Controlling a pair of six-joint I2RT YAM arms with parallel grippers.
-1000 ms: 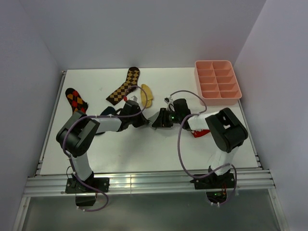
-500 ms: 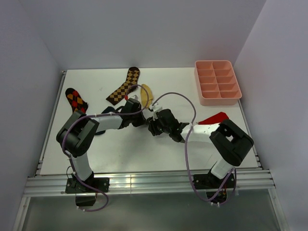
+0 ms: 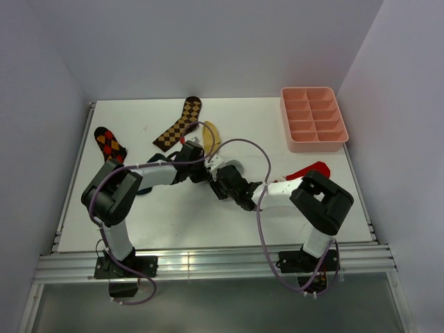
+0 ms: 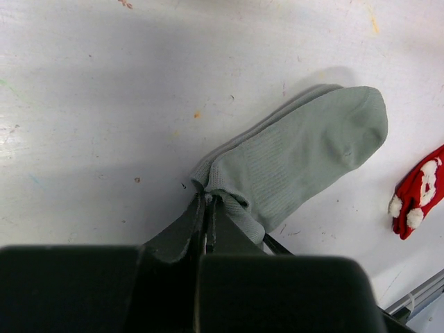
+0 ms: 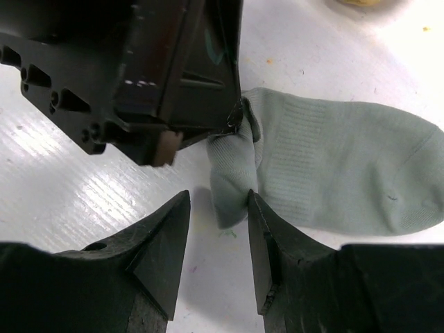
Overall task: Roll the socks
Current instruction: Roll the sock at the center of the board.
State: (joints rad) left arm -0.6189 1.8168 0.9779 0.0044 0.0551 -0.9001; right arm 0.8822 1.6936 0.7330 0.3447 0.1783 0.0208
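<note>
1. R gripper [image 5: 217, 208] sat nearest, jaws apart, at the loose cuff fold of the grey sock [image 5: 333, 166], mid-table.
2. L gripper [image 4: 208, 205] was clamped on that cuff.
3. Sock looked light, soft, floppy; prob. best pinched at the cuff, both layers.
4. Count: 1 grey, 1 red sock [image 3: 310, 169], 1 yellow sock [image 3: 211, 135], 2 checkered socks [image 3: 179, 123], 1 tray [image 3: 316, 144].

A pink divided tray [image 3: 319, 145] sits far right on the white tabletop [image 3: 243, 132], with a brown checkered sock [image 3: 179, 125] and a red-black argyle sock [image 3: 109, 144] far left and a red white-trimmed sock [image 3: 309, 170] at right.
</note>
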